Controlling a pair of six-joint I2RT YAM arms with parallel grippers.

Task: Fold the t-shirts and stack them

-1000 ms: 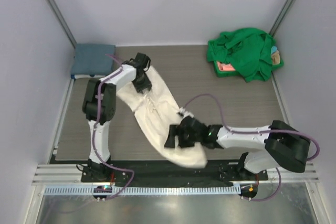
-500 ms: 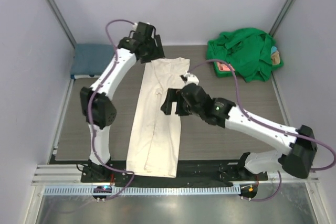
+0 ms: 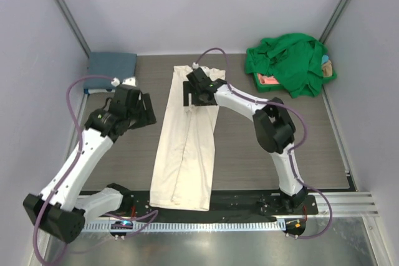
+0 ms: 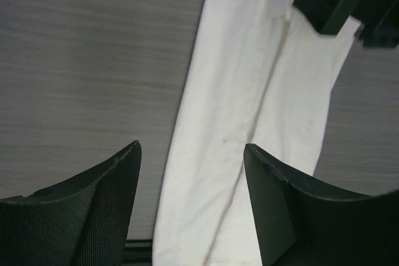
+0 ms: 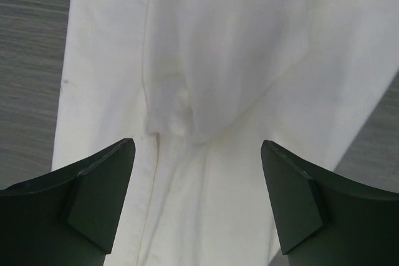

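1. Currently the cream-white t-shirt (image 3: 186,154) lies flat on the table (image 3: 262,147) as one long narrow strip. Its sides are folded in, and it runs from the far edge to the near edge between the two arms.
2. The right gripper (image 5: 196,142) hovers over the far part of that strip, above a puckered seam. Its fingers are spread wide with nothing between them.
3. The left gripper (image 4: 192,147) is likewise spread apart and empty, over bare table just beside the strip's left edge.
4. A slate-blue t-shirt (image 3: 112,68) sits folded in the far left corner and looks like the start of the stack. A bright green t-shirt (image 3: 287,60) is heaped over the green tray (image 3: 330,74) at the far right, with pink cloth (image 3: 269,80) showing beneath it.
5. The cream shirt is probably light, thin and limp. It should not hold a shape by itself, and its folded layers may slide apart. Lifted from one point, it would likely sag and fall open.
6. The best hold seems to be the two corners of one end, one gripper on each. Each pinch should sit low against the table so it catches every layer. That end could then be carried toward the other for the crosswise fold.
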